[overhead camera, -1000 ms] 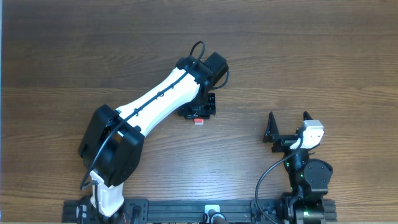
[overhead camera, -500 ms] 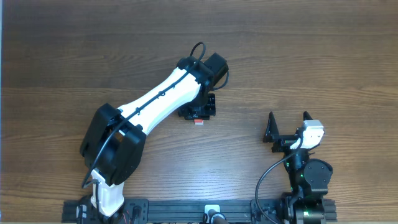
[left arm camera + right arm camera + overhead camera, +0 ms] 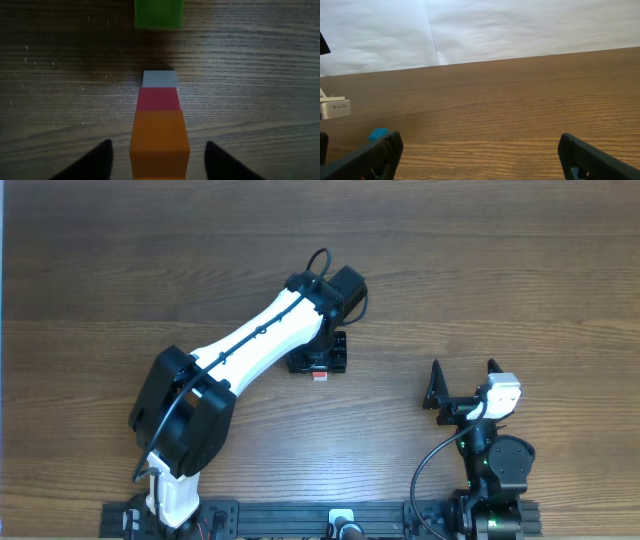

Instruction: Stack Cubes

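From above, the left gripper [image 3: 320,361] hangs over mid-table, while the right gripper [image 3: 461,383], fingers spread, sits well apart by its base. In the left wrist view the left fingers [image 3: 97,161] stand spread either side of a small orange cube [image 3: 160,144] without touching it. A red cube [image 3: 158,99] and a pale grey cube [image 3: 160,79] line up beyond it, seemingly a tower seen from above. A bright green cube [image 3: 158,12] lies on the brown wooden table [image 3: 260,75] straight ahead, past that line, so the left arm is probably the nearer one. The right wrist view shows a small blue block [image 3: 378,133] near one finger.
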{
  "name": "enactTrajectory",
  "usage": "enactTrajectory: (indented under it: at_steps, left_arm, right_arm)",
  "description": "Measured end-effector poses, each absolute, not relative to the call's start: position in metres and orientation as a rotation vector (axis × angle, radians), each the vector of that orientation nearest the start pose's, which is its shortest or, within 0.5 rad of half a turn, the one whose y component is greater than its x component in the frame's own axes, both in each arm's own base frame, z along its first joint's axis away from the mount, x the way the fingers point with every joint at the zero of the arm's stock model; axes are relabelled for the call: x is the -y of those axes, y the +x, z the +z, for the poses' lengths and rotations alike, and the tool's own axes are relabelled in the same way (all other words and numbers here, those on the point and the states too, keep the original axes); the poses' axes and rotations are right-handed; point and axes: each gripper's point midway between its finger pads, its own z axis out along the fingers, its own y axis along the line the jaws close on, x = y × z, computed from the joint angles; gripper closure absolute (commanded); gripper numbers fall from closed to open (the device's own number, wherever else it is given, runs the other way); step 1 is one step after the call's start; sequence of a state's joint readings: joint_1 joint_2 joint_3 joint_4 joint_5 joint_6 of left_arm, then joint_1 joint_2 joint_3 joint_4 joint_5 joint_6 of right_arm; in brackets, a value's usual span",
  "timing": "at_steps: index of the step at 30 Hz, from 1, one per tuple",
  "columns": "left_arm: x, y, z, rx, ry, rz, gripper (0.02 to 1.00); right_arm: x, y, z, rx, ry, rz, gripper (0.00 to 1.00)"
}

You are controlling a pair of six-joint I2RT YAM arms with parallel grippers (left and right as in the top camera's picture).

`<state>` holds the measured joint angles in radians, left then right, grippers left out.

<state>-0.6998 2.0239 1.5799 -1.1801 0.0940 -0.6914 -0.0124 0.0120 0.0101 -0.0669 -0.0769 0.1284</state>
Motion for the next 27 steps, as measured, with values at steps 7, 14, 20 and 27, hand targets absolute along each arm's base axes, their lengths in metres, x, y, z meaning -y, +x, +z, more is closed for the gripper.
enactTrajectory:
  at_steps: [7,14,20,27]
  left_arm:
    - [0.253,0.274,0.055,-3.234,0.001,-0.08,0.018]
    - [0.255,0.284,0.059,-3.188,-0.069,-0.108,0.018]
    - [0.248,0.315,0.115,-2.982,-0.174,-0.256,0.018]
    - [0.208,0.332,0.215,-2.683,-0.288,-0.385,0.018]
  right_arm:
    - [-0.01,0.246,0.159,-1.641,0.057,0.152,0.009]
    - [-0.01,0.246,0.159,-1.641,0.057,0.152,0.009]
    - [-0.01,0.246,0.159,-1.641,0.057,0.151,0.009]
    - [-0.01,0.246,0.159,-1.641,0.057,0.151,0.007]
